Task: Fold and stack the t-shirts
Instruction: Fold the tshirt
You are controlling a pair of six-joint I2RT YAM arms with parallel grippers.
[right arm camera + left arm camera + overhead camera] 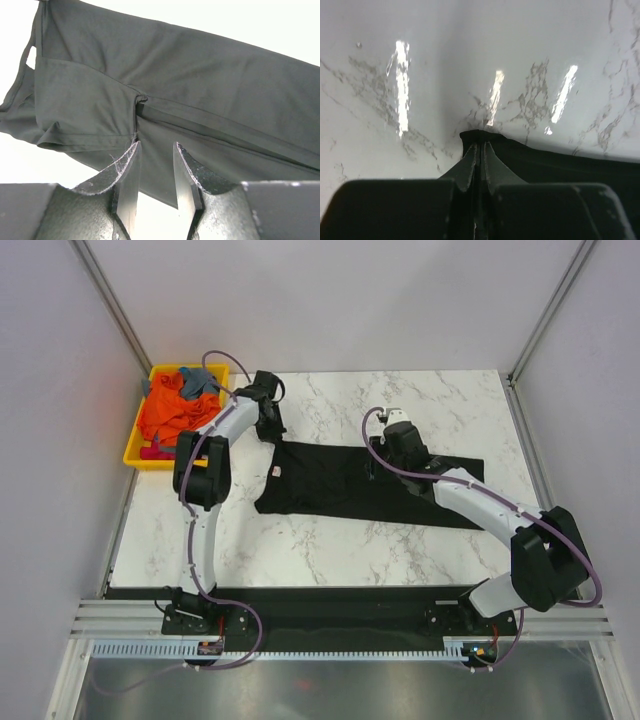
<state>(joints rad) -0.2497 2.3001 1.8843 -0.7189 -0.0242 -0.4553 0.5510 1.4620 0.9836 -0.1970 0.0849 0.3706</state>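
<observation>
The top view is bright, even and sharp, with only faint soft shadows on the marble table. In the left wrist view three long streaks of glare from lights above lie on the glossy marble, and the left gripper sits dark and blurred near the lens. In the right wrist view the table burns out to plain white around the black t-shirt, whose folds are crisp.

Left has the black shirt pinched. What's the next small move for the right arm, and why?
Probably lower the right gripper and close it on the black t-shirt edge below: its jaws stand open, holding nothing, while the left gripper is shut on a corner.
</observation>
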